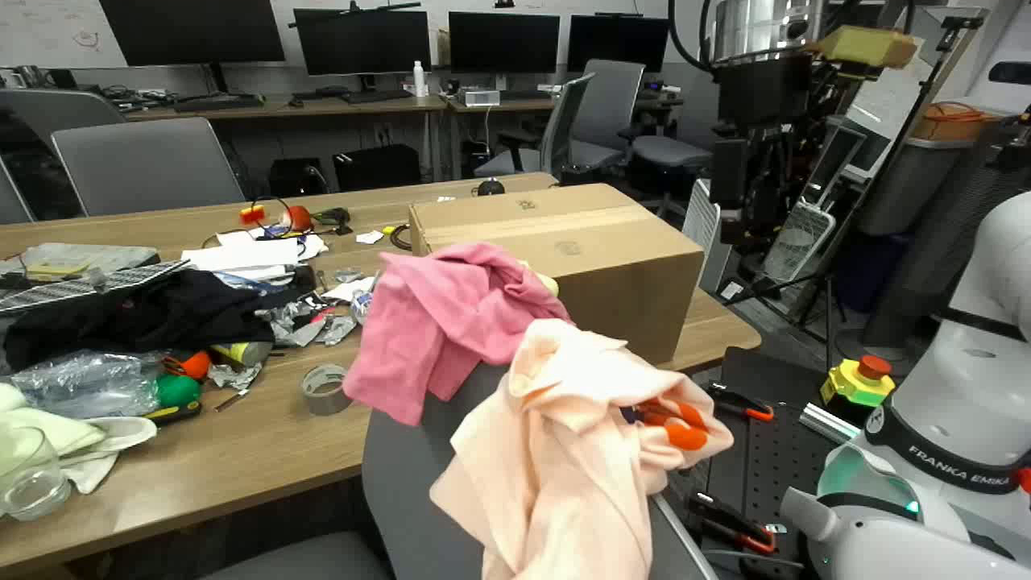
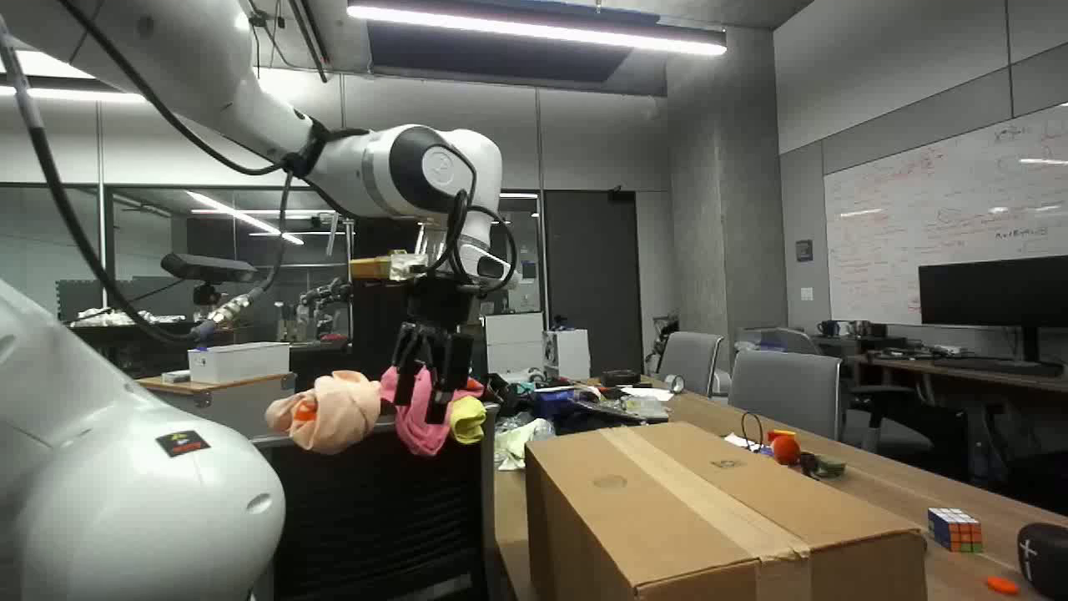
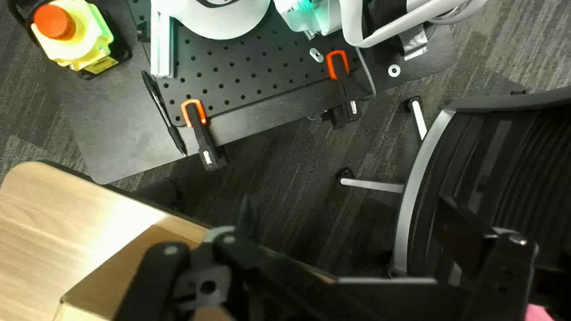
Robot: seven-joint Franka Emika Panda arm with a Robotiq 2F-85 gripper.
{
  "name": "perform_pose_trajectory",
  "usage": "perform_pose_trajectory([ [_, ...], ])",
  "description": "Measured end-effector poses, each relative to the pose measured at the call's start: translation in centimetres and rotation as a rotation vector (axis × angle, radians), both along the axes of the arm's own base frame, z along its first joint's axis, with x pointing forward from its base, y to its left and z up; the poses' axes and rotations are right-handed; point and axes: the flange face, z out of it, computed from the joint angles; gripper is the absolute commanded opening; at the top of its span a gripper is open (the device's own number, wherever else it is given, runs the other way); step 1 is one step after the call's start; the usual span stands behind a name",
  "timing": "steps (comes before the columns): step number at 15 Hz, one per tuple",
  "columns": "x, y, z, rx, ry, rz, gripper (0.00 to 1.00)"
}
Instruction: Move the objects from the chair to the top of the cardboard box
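- The wooden table (image 1: 266, 459) is crowded at one end: plastic wrap (image 1: 97, 385), paper (image 1: 246, 256), a black cloth (image 1: 153, 316).
- The chair (image 2: 380, 517) stands just beside it, back upright.
- The cardboard box (image 1: 596, 242) sits on the table, near the chair.
- A peach cloth (image 1: 576, 439) hangs over the chair's back, something orange (image 1: 686, 436) in its folds.
- A pink cloth (image 1: 459, 310) drapes next to it, blocking part of the box in an exterior view; a yellow bundle (image 2: 468, 420) shows just beside the pink.
- On the table, a tape roll (image 1: 325, 395) lies by the chair and a puzzle cube (image 2: 954, 530) near the box.
- Slimmest are the fingers (image 2: 453, 361) of the gripper (image 2: 421, 407), spread wide in the air, with floor (image 3: 308, 200) and some of the chair between them in the wrist view.
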Motion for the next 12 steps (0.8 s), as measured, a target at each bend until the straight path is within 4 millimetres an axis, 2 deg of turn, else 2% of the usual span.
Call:
perform_pose_trajectory([
  [8, 0.0, 0.3, 0.0, -0.006, 0.0, 0.007, 1.0],
  [12, 0.1, 2.1, 0.6, -0.043, -0.05, 0.05, 1.0],
])
